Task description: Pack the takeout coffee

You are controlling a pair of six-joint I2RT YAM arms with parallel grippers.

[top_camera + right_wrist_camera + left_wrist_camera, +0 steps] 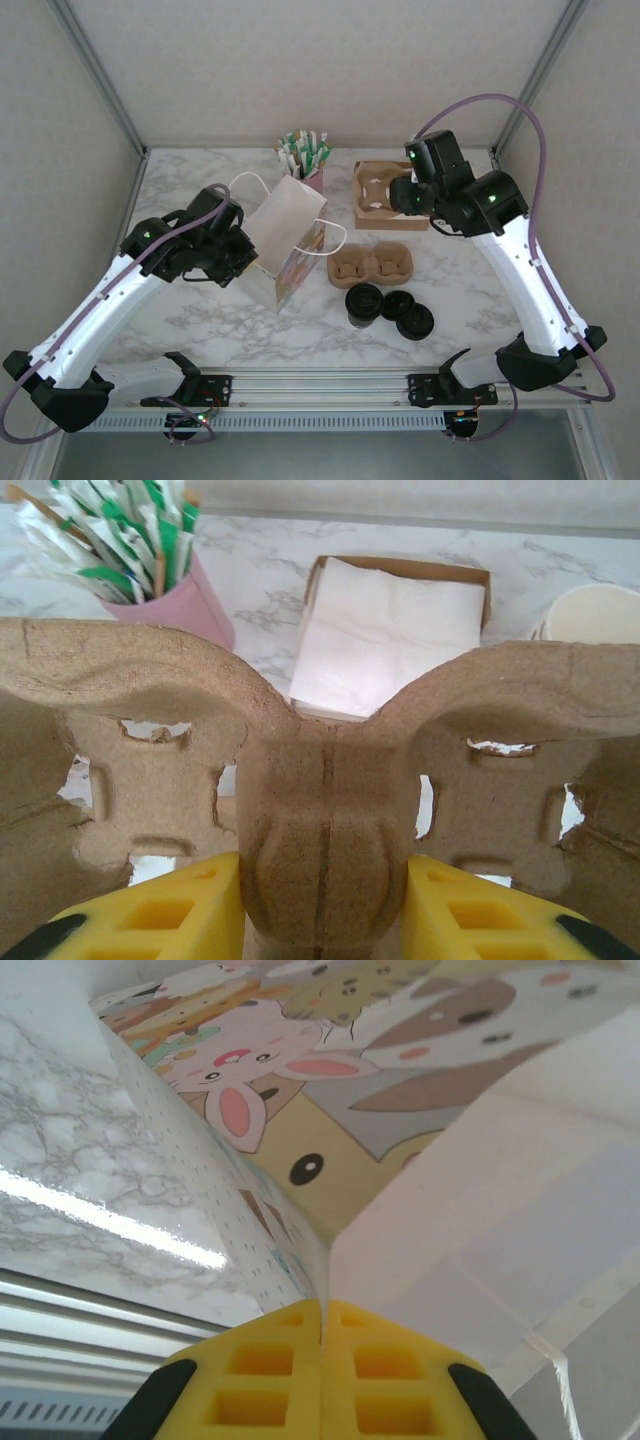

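Your left pincer [322, 1360] is clenching on the edge of the white paper bag with cartoon animals [290, 240], which is standing at the middle of the marble worktop [200, 320]. Your right pincer [322, 930] is grasping the centre post of a brown pulp cup carrier [320, 800] at the far right (beyond the pink cup of sachets [308, 165]), while a second pulp carrier [371, 267] is lying near the black lids [415, 322]

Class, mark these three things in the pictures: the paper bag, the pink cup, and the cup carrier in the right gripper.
paper bag [290, 240]: top view, white side panel.
pink cup [190, 605]: right wrist view, pink wall.
cup carrier [320, 810]: right wrist view, centre ridge.
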